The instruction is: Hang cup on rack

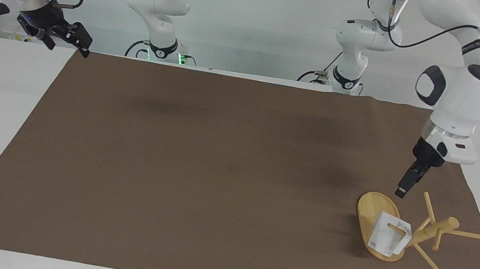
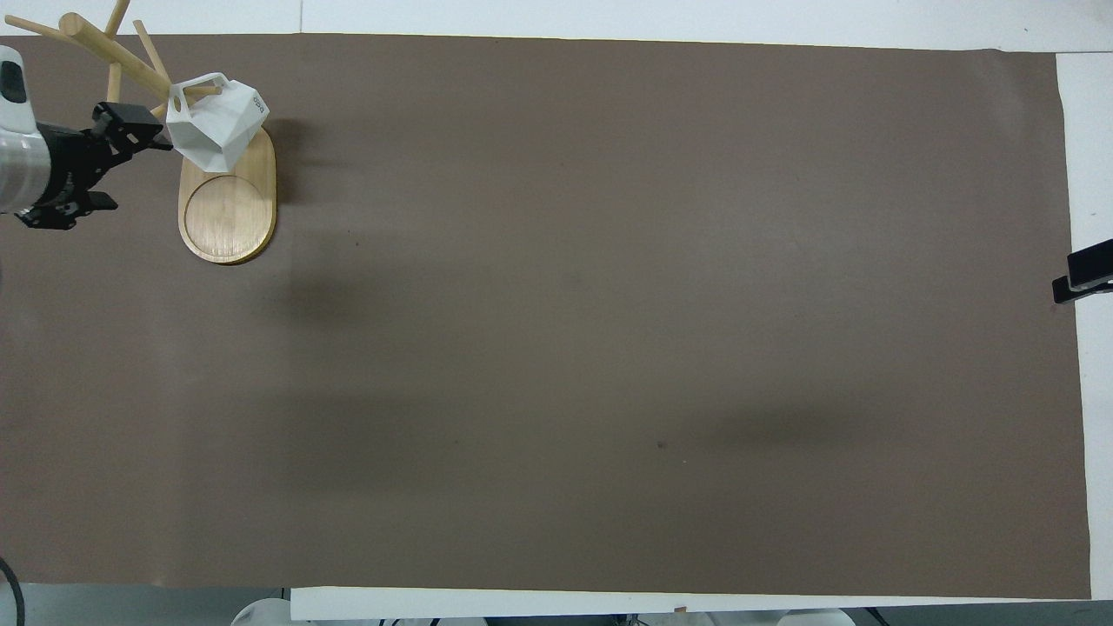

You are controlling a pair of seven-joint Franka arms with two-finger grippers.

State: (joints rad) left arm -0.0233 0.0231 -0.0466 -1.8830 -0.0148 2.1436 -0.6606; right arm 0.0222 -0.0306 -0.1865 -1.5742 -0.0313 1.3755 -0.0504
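Hanging by its handle on a rack (image 1: 427,230) peg, the cup (image 1: 386,239) is dangling at the frame's lower right; the left gripper (image 1: 401,191) is hovering empty above the rack, its jaws open; the right gripper (image 1: 73,37), empty and spread, is waiting upper left.

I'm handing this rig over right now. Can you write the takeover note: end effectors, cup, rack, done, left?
Left end effector: empty, in the air over the rack, clear of the cup.
Right end effector: empty, waiting at the right arm's end of the table.
Cup: hanging by its handle on a rack peg, over the oval base.
Done: the hang.
Left: probably only to park the left arm.

2 high cameras, half a turn apart, share the brown mat (image 1: 195,171).
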